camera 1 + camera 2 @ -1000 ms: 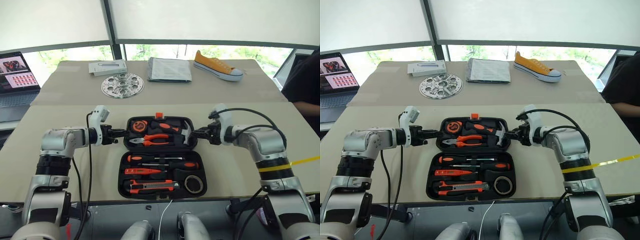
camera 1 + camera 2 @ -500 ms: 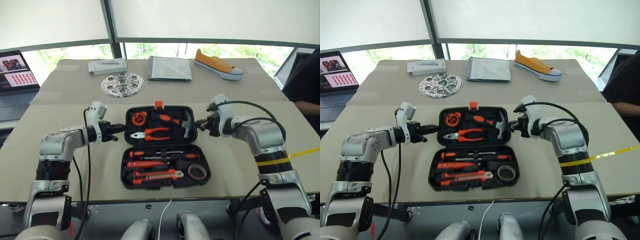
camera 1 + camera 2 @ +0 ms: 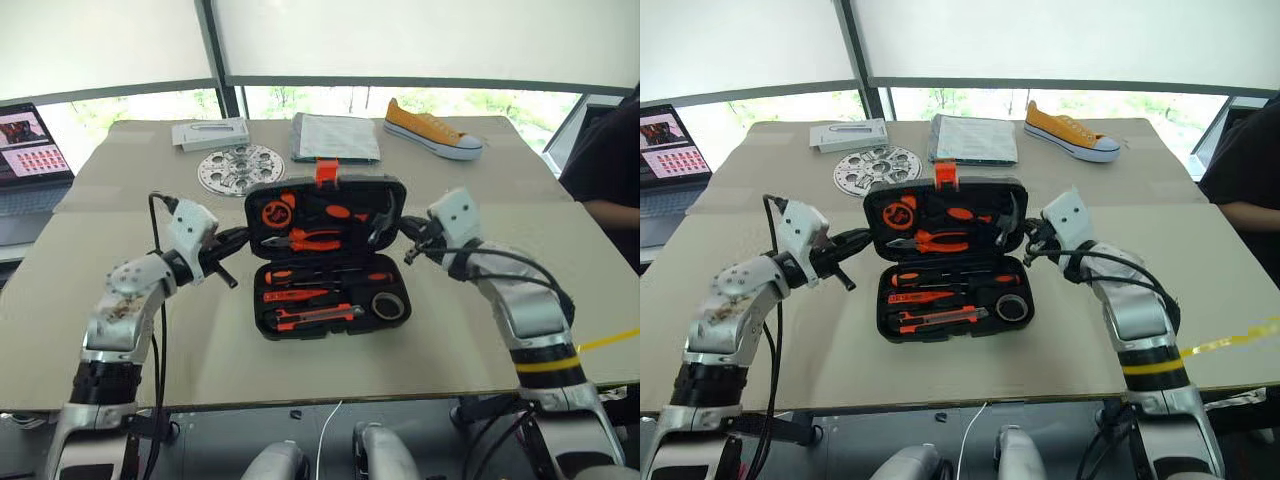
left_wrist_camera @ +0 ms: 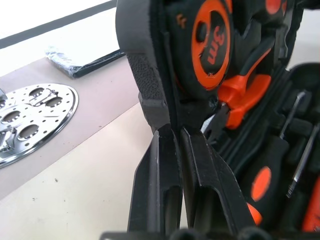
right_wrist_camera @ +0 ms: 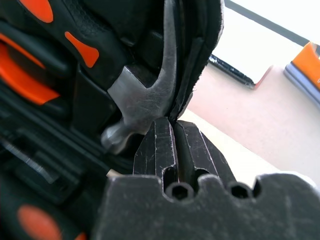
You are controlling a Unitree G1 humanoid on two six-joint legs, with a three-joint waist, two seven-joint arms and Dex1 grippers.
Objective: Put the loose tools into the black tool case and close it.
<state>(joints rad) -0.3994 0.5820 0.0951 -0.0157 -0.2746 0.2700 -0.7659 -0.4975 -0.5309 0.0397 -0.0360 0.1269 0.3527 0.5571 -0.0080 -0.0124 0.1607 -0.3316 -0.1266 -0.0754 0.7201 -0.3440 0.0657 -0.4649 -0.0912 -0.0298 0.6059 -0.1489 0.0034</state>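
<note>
The black tool case (image 3: 262,322) lies open in the middle of the table, its lid (image 3: 325,190) raised steeply with the orange latch (image 3: 326,171) on top. My left gripper (image 3: 243,238) is shut on the lid's left rim (image 4: 150,75), and my right gripper (image 3: 400,232) is shut on its right rim. The lid holds the tape measure (image 4: 210,40), pliers (image 3: 312,240) and hammer (image 5: 145,95). In the base lie the two black-and-orange screwdrivers (image 3: 320,277), the slim orange tool (image 3: 295,295), the utility knife (image 3: 310,318) and the tape roll (image 3: 388,305).
Behind the case are a perforated metal disc (image 3: 237,168), a white box (image 3: 210,132), a grey folded packet (image 3: 335,136) and a yellow sneaker (image 3: 432,130). A laptop (image 3: 30,140) stands at the far left. A person (image 3: 605,150) sits at the right edge.
The lid has swung up from lying flat to steeply raised. Both grippers rose and rolled with its side rims, and the right gripper closed on its rim.
</note>
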